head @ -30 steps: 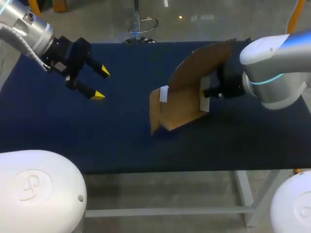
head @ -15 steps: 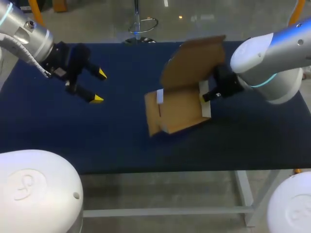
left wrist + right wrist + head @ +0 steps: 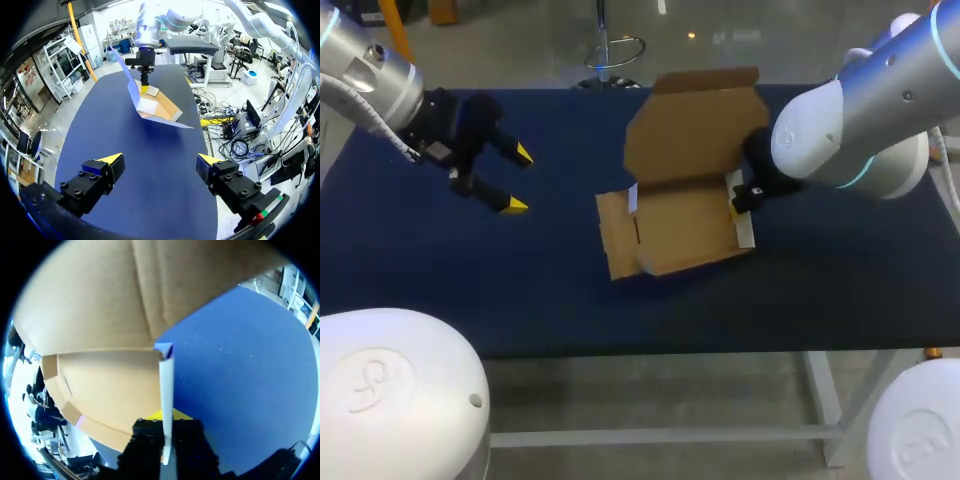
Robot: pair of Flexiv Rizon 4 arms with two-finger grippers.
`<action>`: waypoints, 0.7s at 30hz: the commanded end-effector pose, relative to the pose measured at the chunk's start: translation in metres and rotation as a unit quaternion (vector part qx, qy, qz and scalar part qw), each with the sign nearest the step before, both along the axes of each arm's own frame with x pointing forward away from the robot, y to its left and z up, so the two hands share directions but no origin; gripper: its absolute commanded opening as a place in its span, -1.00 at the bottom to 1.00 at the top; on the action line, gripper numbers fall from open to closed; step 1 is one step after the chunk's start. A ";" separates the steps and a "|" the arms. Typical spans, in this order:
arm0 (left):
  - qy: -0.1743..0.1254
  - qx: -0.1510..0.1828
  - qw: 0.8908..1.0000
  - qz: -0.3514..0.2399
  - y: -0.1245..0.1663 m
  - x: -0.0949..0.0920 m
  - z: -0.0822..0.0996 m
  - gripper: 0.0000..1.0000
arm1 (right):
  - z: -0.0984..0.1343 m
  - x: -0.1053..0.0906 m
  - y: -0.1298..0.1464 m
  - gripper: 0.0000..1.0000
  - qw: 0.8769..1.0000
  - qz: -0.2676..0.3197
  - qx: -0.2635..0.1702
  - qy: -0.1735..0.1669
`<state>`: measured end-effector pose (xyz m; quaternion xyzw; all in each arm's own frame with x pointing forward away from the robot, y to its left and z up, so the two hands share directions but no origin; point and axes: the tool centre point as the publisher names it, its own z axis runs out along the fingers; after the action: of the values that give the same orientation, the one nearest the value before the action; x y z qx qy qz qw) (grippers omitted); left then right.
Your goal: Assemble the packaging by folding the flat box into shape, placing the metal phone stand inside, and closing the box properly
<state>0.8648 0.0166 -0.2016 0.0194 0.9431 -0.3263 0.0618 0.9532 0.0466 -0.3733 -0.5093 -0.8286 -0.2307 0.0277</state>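
now laid flatter at the blue table (image 3: pixel 470 270) centre: cardboard box (image 3: pixel 675 235), lid swung up toward 12 o'clock, 3 o'clock wall pinched by right gripper (image 3: pixel 742 193); left gripper (image 3: pixel 518 179) spread wide, backed toward 9 o'clock; nearly shaped.

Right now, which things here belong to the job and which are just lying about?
Job:
box, lid open
right gripper, shut on the box's side wall
left gripper, open, apart from the box

Just there:
table
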 end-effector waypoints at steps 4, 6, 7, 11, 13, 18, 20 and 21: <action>0.000 0.003 1.000 0.005 0.000 0.003 0.001 1.00 | 0.002 0.001 0.002 -1.00 0.998 0.010 -0.042 0.043; -0.004 0.016 1.000 0.006 0.001 0.008 -0.001 1.00 | 0.002 0.001 0.002 -1.00 0.998 0.010 -0.042 0.043; -0.007 0.022 1.000 0.002 0.001 0.009 -0.001 1.00 | 0.001 0.001 0.006 -1.00 0.997 -0.005 -0.055 0.049; -0.011 0.032 0.999 0.002 0.007 0.011 -0.006 1.00 | -0.001 -0.006 0.014 -1.00 0.992 -0.039 -0.090 0.080; -0.011 0.036 0.999 0.003 0.008 0.013 -0.009 1.00 | -0.002 -0.010 0.016 -1.00 0.988 -0.058 -0.104 0.096; -0.015 0.045 0.999 0.012 0.013 0.017 -0.016 1.00 | -0.004 -0.024 0.018 -1.00 0.982 -0.077 -0.122 0.124; -0.017 0.053 0.998 0.016 0.013 0.019 -0.019 1.00 | -0.006 -0.028 0.017 -1.00 0.979 -0.084 -0.128 0.135; -0.017 0.054 0.998 0.013 0.012 0.020 -0.020 1.00 | -0.007 -0.030 0.017 -1.00 0.978 -0.085 -0.129 0.139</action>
<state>0.8829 0.0321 -0.2191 0.0162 0.9569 -0.2782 0.0821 0.9235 0.0601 -0.3816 -0.6032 -0.7918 -0.0766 0.0580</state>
